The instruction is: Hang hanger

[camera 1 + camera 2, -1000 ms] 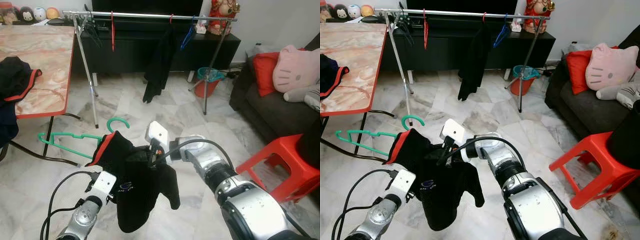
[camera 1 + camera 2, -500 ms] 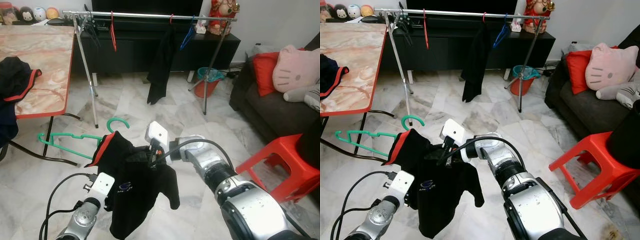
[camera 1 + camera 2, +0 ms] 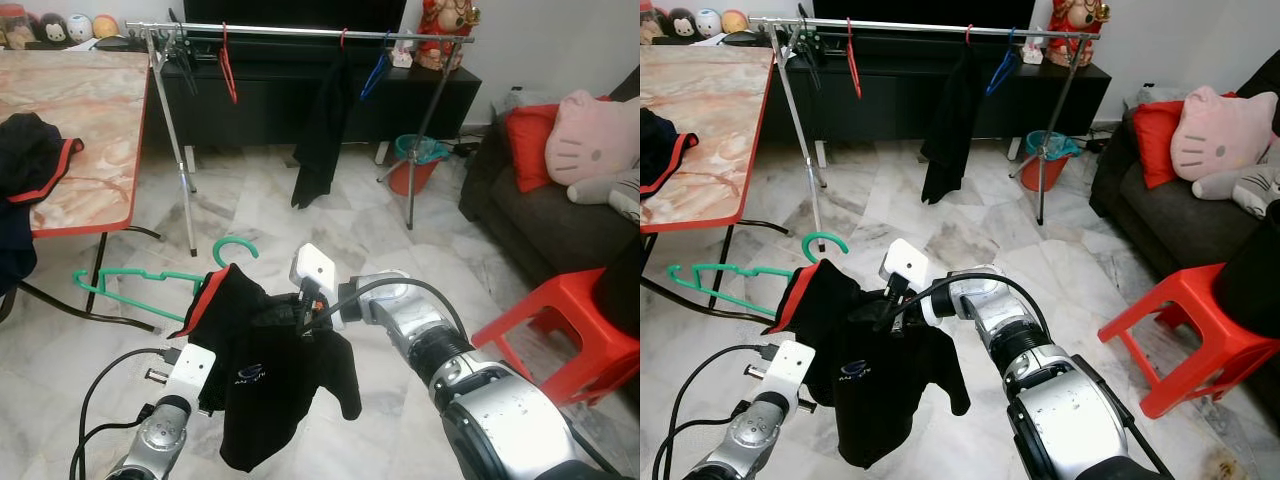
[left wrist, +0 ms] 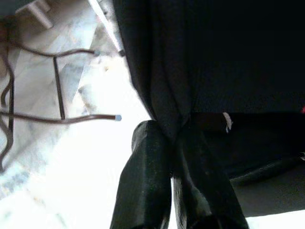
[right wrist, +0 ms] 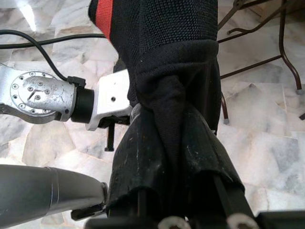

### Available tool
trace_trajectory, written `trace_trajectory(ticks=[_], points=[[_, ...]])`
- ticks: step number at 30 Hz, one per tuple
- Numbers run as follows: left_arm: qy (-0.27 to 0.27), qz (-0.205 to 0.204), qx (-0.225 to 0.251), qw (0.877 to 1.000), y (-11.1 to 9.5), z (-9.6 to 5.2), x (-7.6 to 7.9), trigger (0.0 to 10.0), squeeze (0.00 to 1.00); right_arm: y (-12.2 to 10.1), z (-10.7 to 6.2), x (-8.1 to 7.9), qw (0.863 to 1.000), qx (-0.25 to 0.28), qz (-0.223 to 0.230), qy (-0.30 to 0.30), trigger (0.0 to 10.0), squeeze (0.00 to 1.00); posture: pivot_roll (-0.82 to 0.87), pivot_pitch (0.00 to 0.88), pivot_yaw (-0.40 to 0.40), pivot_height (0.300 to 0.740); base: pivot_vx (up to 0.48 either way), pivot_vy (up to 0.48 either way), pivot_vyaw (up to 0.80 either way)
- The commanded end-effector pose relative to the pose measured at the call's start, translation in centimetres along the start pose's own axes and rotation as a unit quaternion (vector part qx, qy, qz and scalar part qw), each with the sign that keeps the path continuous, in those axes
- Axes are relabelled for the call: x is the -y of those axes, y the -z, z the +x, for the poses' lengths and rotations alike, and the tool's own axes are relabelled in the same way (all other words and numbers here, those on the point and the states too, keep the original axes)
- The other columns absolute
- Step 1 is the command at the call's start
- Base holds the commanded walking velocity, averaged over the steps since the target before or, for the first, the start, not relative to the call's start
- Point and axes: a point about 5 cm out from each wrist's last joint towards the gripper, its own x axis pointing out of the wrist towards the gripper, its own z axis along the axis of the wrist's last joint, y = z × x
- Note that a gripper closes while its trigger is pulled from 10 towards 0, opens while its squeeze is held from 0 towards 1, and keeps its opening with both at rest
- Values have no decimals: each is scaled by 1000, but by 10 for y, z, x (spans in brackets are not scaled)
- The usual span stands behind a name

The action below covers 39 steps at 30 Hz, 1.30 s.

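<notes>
Above the marble floor [image 3: 300,215], right gripper [image 5: 177,138] and left gripper [image 4: 174,143] each pinch the black shirt [image 3: 265,360] with jaws closed, draped on the green hanger [image 3: 140,285].

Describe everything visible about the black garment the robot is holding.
The black garment is a knitted-looking top with a red band at one edge and a small pale logo on the front. It hangs limp over a green hanger, whose hook curls above it. The right gripper pinches a bunched fold near the top; the left gripper pinches fabric lower down. It hangs above the marble floor.
</notes>
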Motion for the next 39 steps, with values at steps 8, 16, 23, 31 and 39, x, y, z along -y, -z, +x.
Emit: trace_trajectory(ticks=[8, 16, 23, 31, 39], points=[[-63, -95, -73, 991, 20, -4, -14, 0, 0, 14, -20, 4, 1000, -26, -10, 11, 0, 0, 101, 28, -174, 740, 0, 0, 0], [-74, -114, -98, 986, 29, -8, -18, 0, 0, 30, -50, 7, 998, -56, -13, 21, 0, 0, 92, 34, -167, 740, 0, 0, 0], [-67, -123, -123, 982, 38, -12, -21, 10000, 0, 40, -77, 8, 996, -82, -20, 18, 0, 0, 79, 37, -157, 740, 0, 0, 0], [-77, -125, -141, 979, 49, -18, -31, 10000, 0, 48, -120, -2, 993, -110, -23, -46, 0, 0, 65, 43, -155, 740, 0, 0, 0], [-77, -129, -148, 978, 51, -19, -32, 10000, 0, 54, -148, -9, 988, -137, -10, -72, 0, 0, 62, 47, -149, 740, 0, 0, 0]])
